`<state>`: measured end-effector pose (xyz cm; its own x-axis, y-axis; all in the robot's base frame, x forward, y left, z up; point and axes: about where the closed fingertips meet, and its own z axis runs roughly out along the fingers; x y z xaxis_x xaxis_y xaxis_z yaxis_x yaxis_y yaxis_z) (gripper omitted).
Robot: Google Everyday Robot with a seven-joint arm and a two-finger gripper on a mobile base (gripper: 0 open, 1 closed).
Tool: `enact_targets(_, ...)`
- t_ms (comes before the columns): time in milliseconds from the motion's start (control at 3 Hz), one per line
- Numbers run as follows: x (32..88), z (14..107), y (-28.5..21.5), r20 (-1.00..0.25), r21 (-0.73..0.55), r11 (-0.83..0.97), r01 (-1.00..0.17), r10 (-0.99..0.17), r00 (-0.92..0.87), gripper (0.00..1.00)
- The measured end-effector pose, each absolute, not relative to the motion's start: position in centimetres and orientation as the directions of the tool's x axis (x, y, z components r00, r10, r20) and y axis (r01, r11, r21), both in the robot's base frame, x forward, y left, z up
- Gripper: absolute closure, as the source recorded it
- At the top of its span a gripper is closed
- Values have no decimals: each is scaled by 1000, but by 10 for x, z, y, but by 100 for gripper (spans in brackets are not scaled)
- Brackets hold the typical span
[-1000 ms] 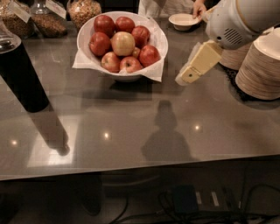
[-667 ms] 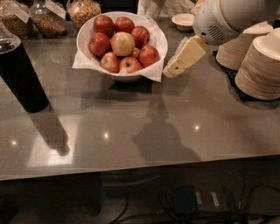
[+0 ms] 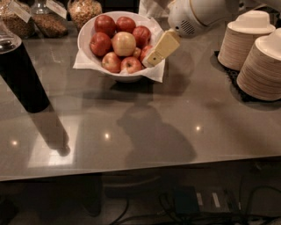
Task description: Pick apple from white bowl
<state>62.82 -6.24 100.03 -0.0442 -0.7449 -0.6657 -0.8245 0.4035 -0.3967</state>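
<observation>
The large white bowl (image 3: 84,31) stands at the back of the grey table, lined with a white napkin whose corners hang over the rim. It holds several red apples (image 3: 101,43) and one paler yellow-red apple (image 3: 124,43) near the middle. My gripper (image 3: 150,59), cream-coloured on a white arm, reaches in from the upper right. Its tip is at the bowl's right rim, beside a partly hidden red apple (image 3: 145,52).
A tall black cylinder (image 3: 19,74) stands at the left. Jars of grains (image 3: 85,9) line the back left. Two stacks of cream disposable bowls (image 3: 263,66) stand at the right. The table's front edge runs along the bottom, with cables below.
My gripper and arm have moved left and farther back, from beside the bowl to over its right rim. The bowl and apples have not moved.
</observation>
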Motion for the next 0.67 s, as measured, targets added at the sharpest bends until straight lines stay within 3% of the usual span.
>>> enact_targets(667, 680, 979, -17, -708, -348, 346, -871, -707, 1, 0)
